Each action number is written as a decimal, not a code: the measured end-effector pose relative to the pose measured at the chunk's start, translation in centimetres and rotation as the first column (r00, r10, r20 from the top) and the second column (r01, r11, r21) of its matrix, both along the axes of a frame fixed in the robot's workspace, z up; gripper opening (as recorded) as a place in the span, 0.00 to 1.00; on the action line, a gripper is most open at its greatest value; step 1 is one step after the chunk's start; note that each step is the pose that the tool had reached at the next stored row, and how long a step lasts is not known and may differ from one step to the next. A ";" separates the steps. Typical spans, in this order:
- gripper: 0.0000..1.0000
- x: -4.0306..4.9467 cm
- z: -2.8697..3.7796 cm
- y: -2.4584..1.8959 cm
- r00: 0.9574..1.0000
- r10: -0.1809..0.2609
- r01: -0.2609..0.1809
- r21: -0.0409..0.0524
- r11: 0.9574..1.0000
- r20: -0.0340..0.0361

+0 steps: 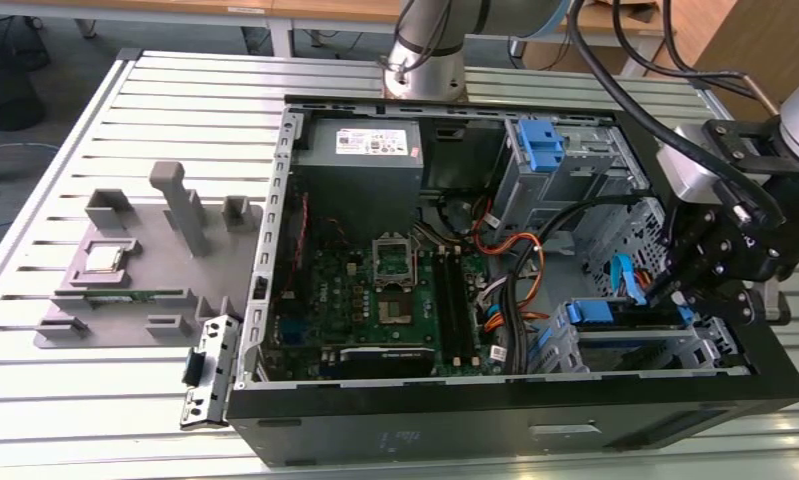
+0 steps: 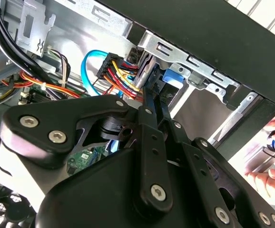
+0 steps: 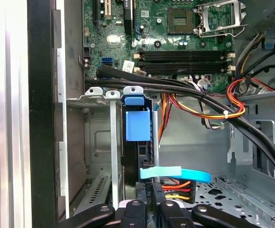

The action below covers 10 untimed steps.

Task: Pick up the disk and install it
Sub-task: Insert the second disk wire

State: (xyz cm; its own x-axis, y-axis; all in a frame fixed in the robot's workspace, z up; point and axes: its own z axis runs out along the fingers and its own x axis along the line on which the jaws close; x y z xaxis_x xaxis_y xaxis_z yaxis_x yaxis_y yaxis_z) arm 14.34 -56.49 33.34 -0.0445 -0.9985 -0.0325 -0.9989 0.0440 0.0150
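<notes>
Already the disk [image 3: 138,124] stands on edge in the drive cage [image 3: 97,102] at the computer case's [image 1: 506,425] front corner, the hand [image 3: 152,190] clamped on its rear end beside the cables [image 3: 175,183]. Pushing crookedly could jam it or snag those cables.

Open black computer case [image 1: 506,425] lies on slatted metal table [image 1: 172,75]. Green motherboard [image 1: 372,300] inside, empty CPU socket [image 1: 390,258] near its middle. Grey power supply [image 1: 362,150] at case's far end. Blue bracket [image 1: 539,148] in far drive cage. Gripper [image 1: 693,290] hangs low at case's exterior-view right, just above disk [image 1: 626,312] seated in near drive cage; blue carrier frame visible. Grey fixture [image 1: 146,260] on table, exterior view's left, holds small square chip [image 1: 103,258].
</notes>
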 end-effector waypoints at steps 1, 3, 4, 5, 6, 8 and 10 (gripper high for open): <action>0.18 0.00 -0.04 0.00 1.000 0.000 0.000 0.000 1.000 0.000; 0.18 0.00 -0.11 0.00 1.000 0.000 0.000 0.000 1.000 0.000; 0.18 0.00 -0.18 0.00 1.000 0.000 0.000 0.000 1.000 0.000; 0.18 0.00 -0.26 -0.01 1.000 0.000 0.000 0.000 1.000 0.000; 0.18 0.00 -0.31 0.00 1.000 0.000 0.000 0.000 1.000 0.000; 0.18 0.00 -0.33 0.00 1.000 0.000 0.000 0.000 1.000 0.000; 0.18 0.00 -0.34 -0.01 1.000 0.000 0.000 0.000 1.000 0.000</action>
